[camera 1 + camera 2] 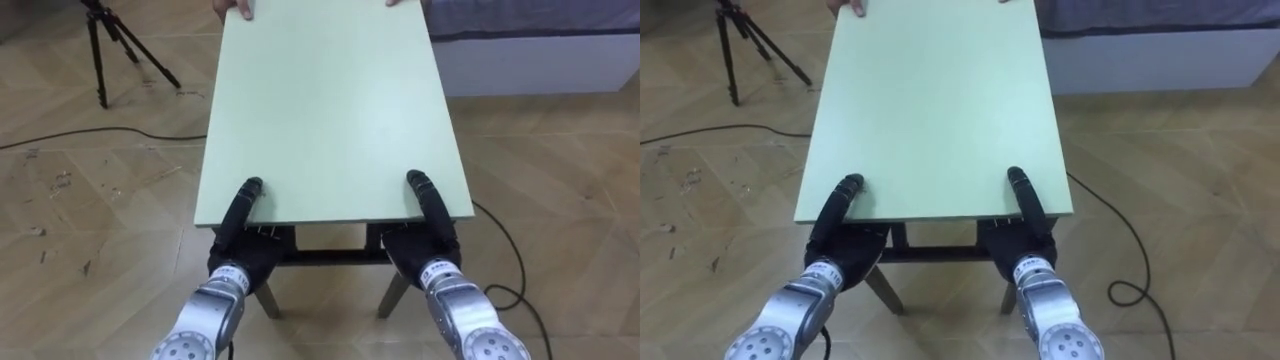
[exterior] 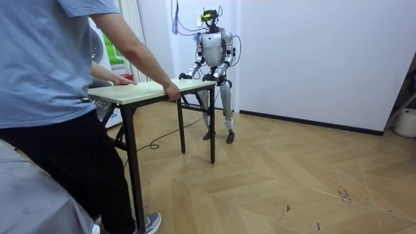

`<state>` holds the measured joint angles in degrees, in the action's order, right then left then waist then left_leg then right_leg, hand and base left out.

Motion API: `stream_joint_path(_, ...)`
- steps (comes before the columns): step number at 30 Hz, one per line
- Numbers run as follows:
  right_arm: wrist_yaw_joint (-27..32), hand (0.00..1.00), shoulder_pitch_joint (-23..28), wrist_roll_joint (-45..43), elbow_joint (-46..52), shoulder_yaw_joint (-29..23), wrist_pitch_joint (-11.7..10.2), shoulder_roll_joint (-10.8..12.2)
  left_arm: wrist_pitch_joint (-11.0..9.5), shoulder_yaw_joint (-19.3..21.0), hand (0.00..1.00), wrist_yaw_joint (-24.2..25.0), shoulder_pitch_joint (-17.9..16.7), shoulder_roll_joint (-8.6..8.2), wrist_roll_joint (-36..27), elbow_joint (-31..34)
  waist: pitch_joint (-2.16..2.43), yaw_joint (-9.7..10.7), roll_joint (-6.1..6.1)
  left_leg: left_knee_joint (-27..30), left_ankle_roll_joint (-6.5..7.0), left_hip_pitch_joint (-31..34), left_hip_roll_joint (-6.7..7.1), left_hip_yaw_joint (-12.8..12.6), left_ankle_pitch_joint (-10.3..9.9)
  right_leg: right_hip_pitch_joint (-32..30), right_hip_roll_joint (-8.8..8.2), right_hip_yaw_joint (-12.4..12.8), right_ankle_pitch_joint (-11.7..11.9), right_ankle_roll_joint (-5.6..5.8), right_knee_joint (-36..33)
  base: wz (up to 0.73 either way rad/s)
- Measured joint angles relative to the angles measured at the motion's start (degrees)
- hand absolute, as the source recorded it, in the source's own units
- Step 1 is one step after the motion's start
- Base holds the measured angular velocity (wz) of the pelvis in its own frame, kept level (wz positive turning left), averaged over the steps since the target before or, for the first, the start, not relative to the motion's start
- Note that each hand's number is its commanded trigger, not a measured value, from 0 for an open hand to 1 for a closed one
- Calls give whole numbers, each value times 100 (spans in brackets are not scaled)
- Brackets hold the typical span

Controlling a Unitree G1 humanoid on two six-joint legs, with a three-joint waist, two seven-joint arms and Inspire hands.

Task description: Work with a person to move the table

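Parquet floor (image 1: 80, 200) spreads under the pale green worktop (image 1: 330, 110), which reaches from the robot at its near end to a person (image 2: 52, 78) gripping the far end. A black tripod (image 1: 105, 40) stands beside that far end. The robot's left hand (image 1: 238, 225) and right hand (image 1: 430, 215) each clamp the near edge, thumb on top, fingers underneath.

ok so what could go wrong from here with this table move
1. The left hand and right hand hold the table just at its near edge, thumbs on top; a quick tug by the person might slip it free.
2. A cable trails up to the table's left side and could snag a leg or foot.
3. The tripod stands off the far left corner; a swing that way might hit it.
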<state>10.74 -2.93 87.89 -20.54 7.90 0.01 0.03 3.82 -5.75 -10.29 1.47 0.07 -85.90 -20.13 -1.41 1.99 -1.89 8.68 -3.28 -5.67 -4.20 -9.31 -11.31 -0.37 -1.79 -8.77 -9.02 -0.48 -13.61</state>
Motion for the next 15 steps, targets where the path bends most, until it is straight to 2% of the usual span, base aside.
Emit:
stream_joint_path(5,0,100,320,-19,354,-7,67,-25,119,-12,100,136,-202,38,65,132,5,-63,-4,7,0,7,-17,-14,0,-8,17,-8,0,0,0,-3)
stream_joint_path(9,-92,100,726,-81,738,-6,123,-30,231,-42,100,175,-588,41,122,516,7,-42,-3,6,0,21,-16,-18,0,-20,17,-7,0,0,2,0)
stream_joint_path(11,-221,100,900,-127,808,-4,132,-30,236,-110,100,175,-798,63,125,690,27,-45,7,5,0,-5,-17,-17,0,4,20,6,0,0,4,0)
stream_joint_path(15,-331,100,1024,-271,831,5,124,-30,261,-132,100,178,-915,66,232,794,52,-37,23,3,0,2,-19,-15,0,14,20,4,0,0,7,4)
